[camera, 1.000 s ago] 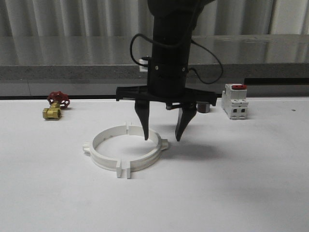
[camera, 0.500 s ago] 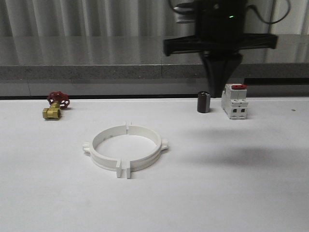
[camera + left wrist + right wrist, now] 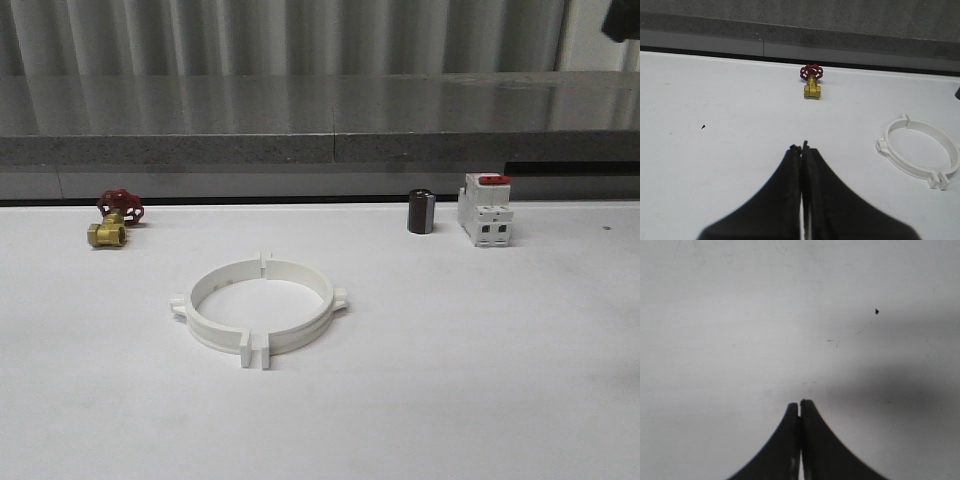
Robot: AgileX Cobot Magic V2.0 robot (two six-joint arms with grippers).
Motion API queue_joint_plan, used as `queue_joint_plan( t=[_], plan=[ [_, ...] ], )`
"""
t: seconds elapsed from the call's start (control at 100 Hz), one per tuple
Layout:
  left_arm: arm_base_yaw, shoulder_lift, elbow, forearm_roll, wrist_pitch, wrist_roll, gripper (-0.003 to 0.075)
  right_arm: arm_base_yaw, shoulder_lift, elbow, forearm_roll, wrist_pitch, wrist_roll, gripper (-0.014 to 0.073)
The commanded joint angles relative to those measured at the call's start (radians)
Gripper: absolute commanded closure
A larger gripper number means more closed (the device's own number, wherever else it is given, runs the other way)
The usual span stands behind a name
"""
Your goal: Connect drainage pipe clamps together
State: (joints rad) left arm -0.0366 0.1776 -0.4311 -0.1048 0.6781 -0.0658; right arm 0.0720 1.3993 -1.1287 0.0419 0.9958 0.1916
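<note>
The two drainage pipe clamps lie flat on the white table as one closed ring. The left half [image 3: 200,318] and the right half [image 3: 318,318] meet flange to flange at the far and near seams. The left wrist view has the same ring [image 3: 883,146] off to one side. My left gripper [image 3: 802,146] is shut on nothing above bare table, well apart from the ring. Over plain white table, my right gripper [image 3: 800,402] is also shut and holds nothing. A dark bit of an arm [image 3: 622,20] pokes in at the upper right corner of the front view.
A brass valve with a red handwheel [image 3: 112,222] [image 3: 811,85] sits at the back left. At the back right stand a small black cylinder [image 3: 421,212] and a white circuit breaker with a red switch [image 3: 486,210]. A grey ledge [image 3: 300,150] runs behind the table.
The arm that hung over the ring's right side with its gripper open has risen and swung right, almost out of the front view. The ring has not moved.
</note>
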Motion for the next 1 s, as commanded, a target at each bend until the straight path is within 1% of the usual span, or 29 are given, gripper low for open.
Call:
queue_joint_plan(
  t=[0.0,0.37,0.49,0.67,0.81,0.99],
  plan=[
    [-0.001,0.010,-0.024,-0.012,-0.077,-0.003,0.0740,-0.024,-0.111,0.041,0.017,-0.068,-0.028,0.0654],
    [-0.001,0.010,-0.024,-0.012,-0.077,-0.003,0.0740,-0.027,-0.485,0.356,0.023,-0.239,-0.029,0.0654],
    [-0.001,0.010,-0.024,-0.012,-0.077,-0.003,0.0740,-0.027,-0.601,0.438,-0.010,-0.309,-0.028,0.0654],
    [-0.001,0.010,-0.024,-0.012,-0.077,-0.003,0.0740,-0.027,-0.749,0.515,-0.085,-0.366,-0.028,0.0654],
    [-0.001,0.010,-0.024,-0.012,-0.077,-0.003,0.0740,-0.027,-0.859,0.583,-0.114,-0.463,-0.028,0.0654],
    [-0.001,0.010,-0.024,-0.012,-0.077,-0.003,0.0740,-0.027,-0.994,0.711,-0.150,-0.627,-0.028,0.0654]
  ],
)
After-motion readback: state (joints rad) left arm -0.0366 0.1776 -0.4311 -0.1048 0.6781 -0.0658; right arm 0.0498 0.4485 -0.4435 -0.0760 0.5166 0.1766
